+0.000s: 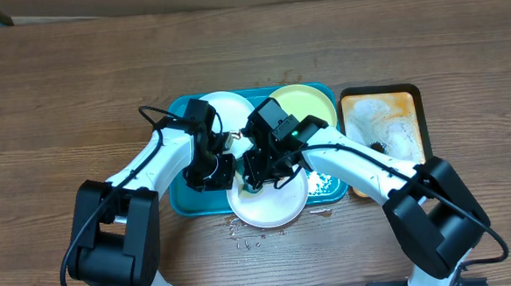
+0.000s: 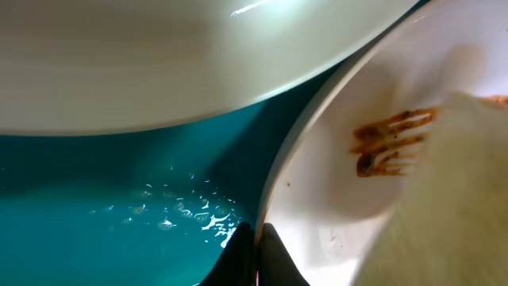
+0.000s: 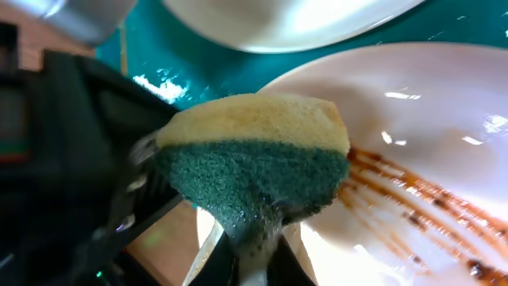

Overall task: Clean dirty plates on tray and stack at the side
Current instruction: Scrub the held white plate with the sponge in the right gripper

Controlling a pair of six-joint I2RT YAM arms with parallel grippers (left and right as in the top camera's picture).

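The teal tray point(image 1: 181, 198) holds three plates. A white plate point(image 1: 226, 107) lies at the back left and a yellow-green plate point(image 1: 310, 101) at the back right. A white plate with brown sauce streaks point(image 1: 269, 205) sits at the front, overhanging the tray's front rim. My left gripper point(image 1: 220, 169) is shut on this plate's left rim point(image 2: 256, 238); the plate point(image 2: 341, 199) is tilted over the wet tray point(image 2: 95, 206). My right gripper point(image 3: 252, 258) is shut on a yellow and green sponge point(image 3: 254, 159), which is at the smeared plate point(image 3: 413, 143), next to the streaks.
A narrow black tray point(image 1: 380, 91) with white foam stands right of the teal tray. Water drops point(image 1: 252, 239) lie on the wooden table in front. The back white plate point(image 2: 159, 63) hangs close above the left gripper's view. The two arms nearly touch over the tray.
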